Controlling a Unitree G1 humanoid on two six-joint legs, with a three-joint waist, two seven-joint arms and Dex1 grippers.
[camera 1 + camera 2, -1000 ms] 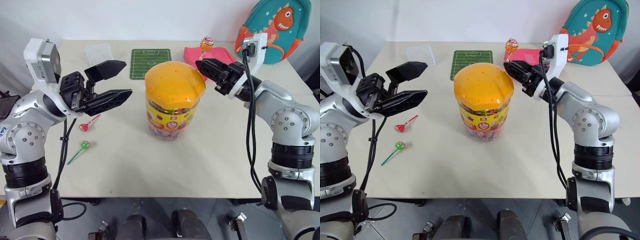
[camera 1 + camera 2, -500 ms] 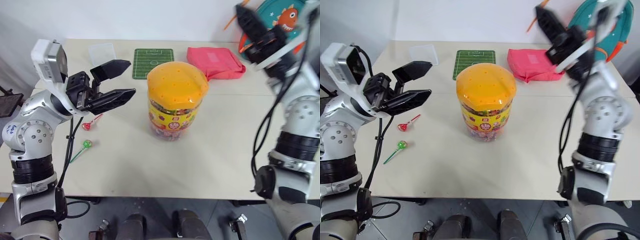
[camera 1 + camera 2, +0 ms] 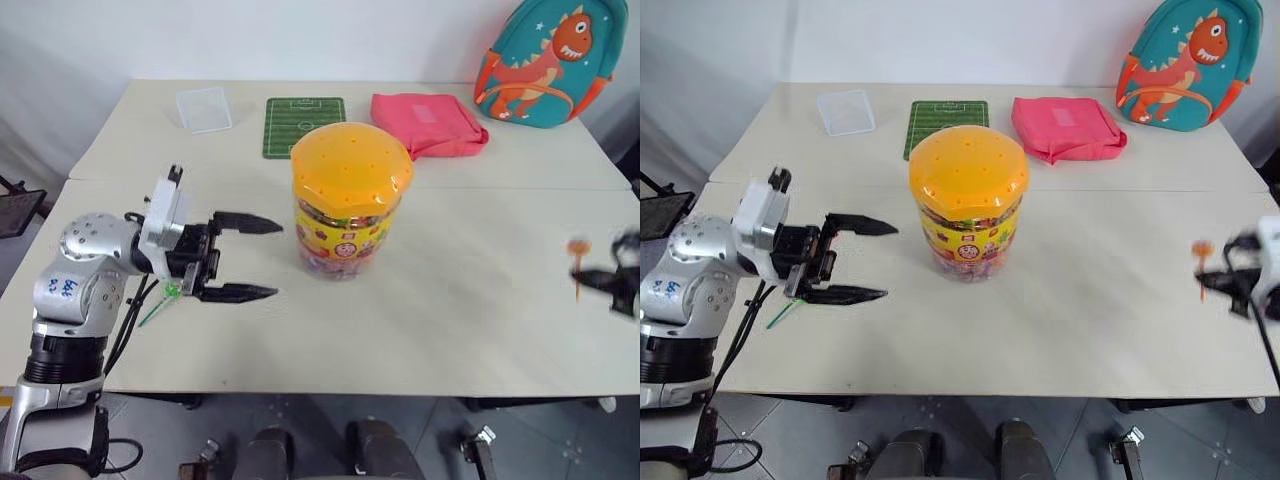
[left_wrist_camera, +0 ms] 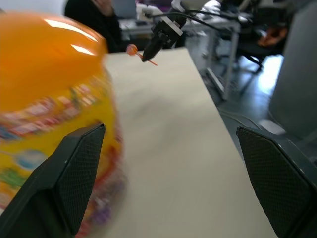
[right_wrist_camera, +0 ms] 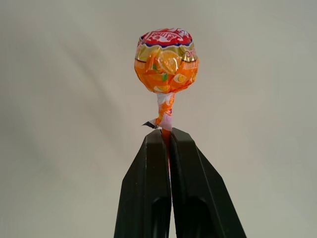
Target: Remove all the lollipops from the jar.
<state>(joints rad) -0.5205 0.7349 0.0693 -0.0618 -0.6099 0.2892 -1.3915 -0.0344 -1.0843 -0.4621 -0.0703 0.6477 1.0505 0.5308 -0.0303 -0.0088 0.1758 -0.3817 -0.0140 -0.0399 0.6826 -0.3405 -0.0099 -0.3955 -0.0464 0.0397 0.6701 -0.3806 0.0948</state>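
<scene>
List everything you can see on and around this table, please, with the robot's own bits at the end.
jar: one, clear with an orange domed lid and yellow label, middle of the table.
orange lollipop: one, pinched by its stick in the right gripper, near the table's right edge.
green lollipop: one, lying on the table behind the left arm.
football-pitch mat: one, green, far side.
pink cloth: one, far side, right of the mat.
clear container: one, far left.
dinosaur backpack: one, teal and orange, far right corner.
table: one, cream.
left gripper: open, pointing at the jar from its left.
right gripper: shut on the lollipop stick.
</scene>
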